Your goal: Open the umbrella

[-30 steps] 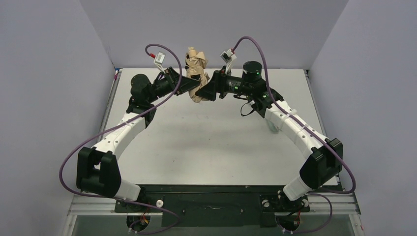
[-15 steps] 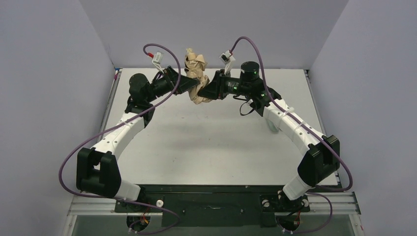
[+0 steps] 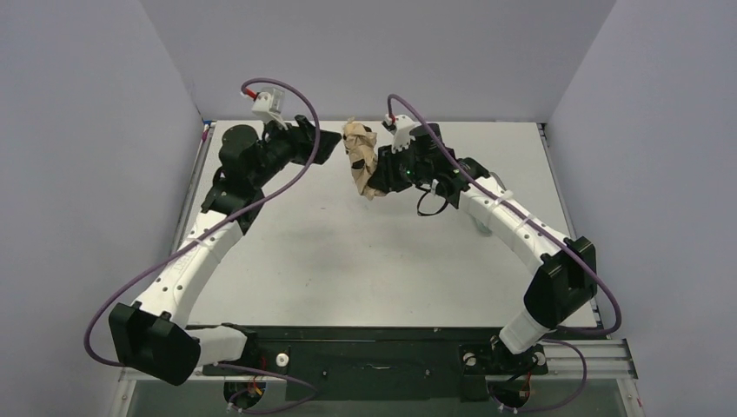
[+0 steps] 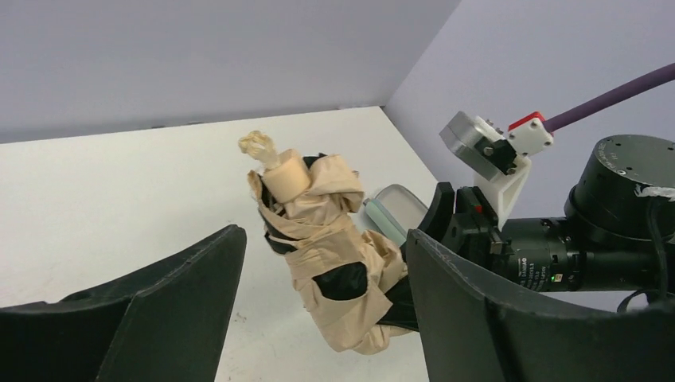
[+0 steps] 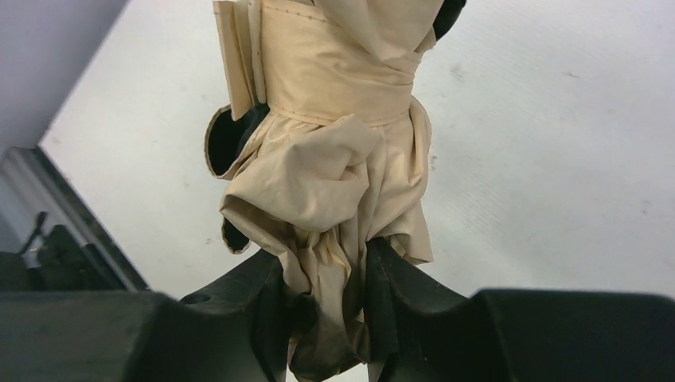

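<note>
The umbrella (image 3: 361, 158) is a folded, crumpled peach-tan bundle with black lining showing, held in the air over the far middle of the table. Its small tan handle (image 4: 284, 173) points up. My right gripper (image 3: 384, 176) is shut on the lower fabric, which is pinched between its fingers in the right wrist view (image 5: 326, 267). My left gripper (image 3: 335, 148) is open and empty, a short gap to the left of the umbrella. In the left wrist view (image 4: 322, 239) the umbrella (image 4: 334, 247) hangs beyond the open fingers without touching them.
A pale mint-green pouch (image 4: 392, 213) lies on the table to the right of the umbrella; in the top view (image 3: 481, 226) it is partly hidden under my right arm. Grey walls close in the table (image 3: 348, 261) on three sides.
My left gripper has let go of the umbrella, opened and drawn back to the left. My right gripper has taken hold of the umbrella and carried it slightly right.
</note>
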